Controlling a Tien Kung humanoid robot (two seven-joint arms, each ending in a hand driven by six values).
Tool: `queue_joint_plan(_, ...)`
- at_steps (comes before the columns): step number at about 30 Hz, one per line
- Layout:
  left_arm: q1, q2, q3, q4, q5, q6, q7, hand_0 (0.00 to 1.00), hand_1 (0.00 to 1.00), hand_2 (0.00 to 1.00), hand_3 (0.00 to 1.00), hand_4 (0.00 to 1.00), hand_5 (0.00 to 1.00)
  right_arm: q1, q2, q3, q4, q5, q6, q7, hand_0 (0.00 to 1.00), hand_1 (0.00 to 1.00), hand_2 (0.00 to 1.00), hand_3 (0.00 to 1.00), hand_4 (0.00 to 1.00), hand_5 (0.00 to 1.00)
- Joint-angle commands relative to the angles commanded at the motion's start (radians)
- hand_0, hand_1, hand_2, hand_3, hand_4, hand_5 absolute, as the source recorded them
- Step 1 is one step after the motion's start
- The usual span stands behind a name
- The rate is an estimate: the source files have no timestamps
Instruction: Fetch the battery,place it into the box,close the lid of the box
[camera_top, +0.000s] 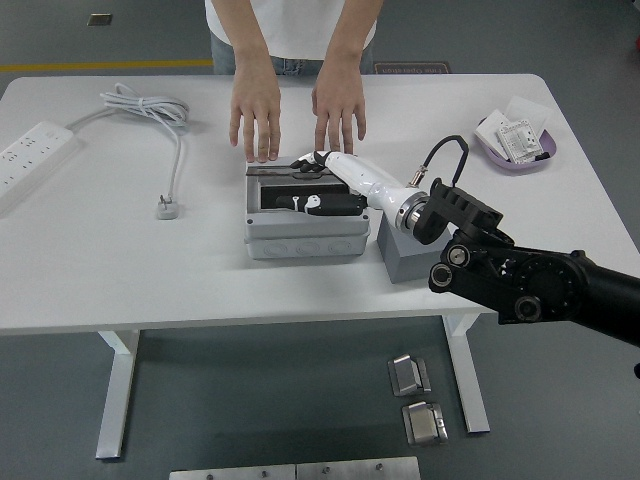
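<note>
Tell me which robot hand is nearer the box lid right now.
Right. The right hand lies on the lid of the grey box, pressing it down. The left hand is out of view.

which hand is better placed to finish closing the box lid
Right: the right hand already rests on the lid of the box. No left hand is in view.
</note>
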Motion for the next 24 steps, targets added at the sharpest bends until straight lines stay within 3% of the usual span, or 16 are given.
queue_joint_plan(13, 0.003, -0.001, 0.001, 0.0, -0.002, 0.001, 0.0, 0.684, 0.696, 0.585, 0.604, 0.349, 0.002, -0.024, -0.013, 0.043, 0.036, -0.049, 0.01, -0.018, 0.917, 0.823, 0.827, 0.855, 0.998, 0.852)
queue_joint_plan(19, 0.006, -0.004, 0.003, 0.0, -0.007, 0.002, -0.003, 0.684, 0.695, 0.586, 0.604, 0.349, 0.002, -0.113, -0.033, 0.172, 0.055, -0.149, 0.052, -0.063, 0.916, 0.823, 0.827, 0.855, 0.998, 0.851)
queue_joint_plan(24, 0.016, -0.007, 0.004, 0.001, -0.01, 0.004, -0.003, 0.683, 0.693, 0.586, 0.605, 0.347, 0.002, -0.22, -0.048, 0.318, 0.119, -0.249, 0.108, -0.097, 0.912, 0.821, 0.822, 0.854, 0.998, 0.846)
